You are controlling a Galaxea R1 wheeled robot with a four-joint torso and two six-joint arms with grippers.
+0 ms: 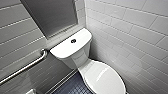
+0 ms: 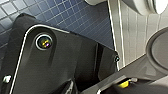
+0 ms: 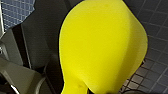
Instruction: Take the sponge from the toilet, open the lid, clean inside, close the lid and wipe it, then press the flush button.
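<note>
At the corner of the tiled room, we are looking down from the head view on the toilet (image 1: 82, 62). The lid (image 1: 105, 78) is lying shut, white and glossy. Behind it, the tank top (image 1: 65, 48) is sitting level. The flush button (image 1: 73, 40) is showing as a small dark round spot near the middle of the tank top. White wall tiles (image 1: 130, 32) are running along the right side. A grey panel (image 1: 53, 15) is hanging above the tank, and a metal grab bar (image 1: 27, 66) is slanting along the left wall. Dark blue floor tiles (image 1: 72, 88) are showing beside the toilet base.

Right wrist view: the sponge (image 3: 102, 47) is showing large and bright yellow, raised above the floor tiles and not touching them. Its narrow end is running down into the right gripper (image 3: 82, 90), which we are reading as clamped on the sponge.

Left wrist view: the camera is looking past the robot's own dark plate at blue floor tiles and a white tiled wall. We cannot tell the state of the left gripper.
</note>
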